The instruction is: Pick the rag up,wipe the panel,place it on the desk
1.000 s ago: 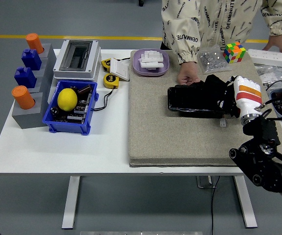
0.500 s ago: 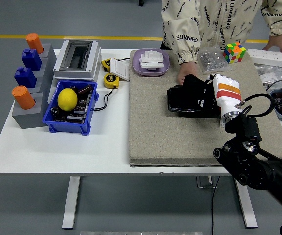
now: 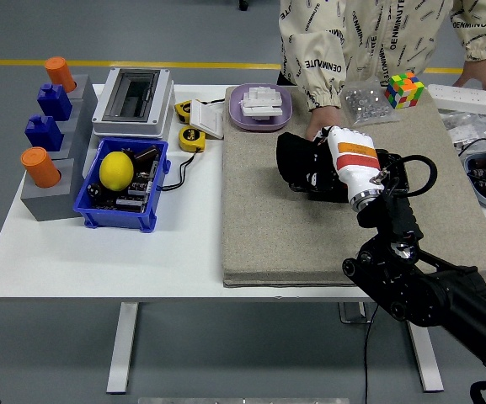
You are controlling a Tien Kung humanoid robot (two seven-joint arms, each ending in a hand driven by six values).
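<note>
Your right hand (image 3: 337, 164) sits over the left end of the black panel (image 3: 390, 172), which lies flat on the grey felt mat (image 3: 310, 236) covering the right half of the white worktop (image 3: 99, 252). The white-backed hand is pressed down on a black rag (image 3: 293, 158), with the dark cloth bunched under and ahead of the fingers, so the hand is closed around the rag; the individual fingertips are hard to separate from the dark fabric. The rag overlaps the panel's left edge and spills onto the mat. Your black arm (image 3: 419, 286) comes in from the lower right corner.

At the far side a person in a printed cream jacket rests one hand (image 3: 323, 124) on the mat just behind the rag, at the panel's far corner. Near that hand lie a bag of small metal parts (image 3: 362, 103) and a colourful puzzle cube (image 3: 403, 89). On the bare worktop to the left stand a blue bin (image 3: 91, 215) with a lemon (image 3: 116, 169) in it and a grey enclosure box (image 3: 133, 103); a purple tray (image 3: 259, 108) sits on the mat's far left corner.
</note>
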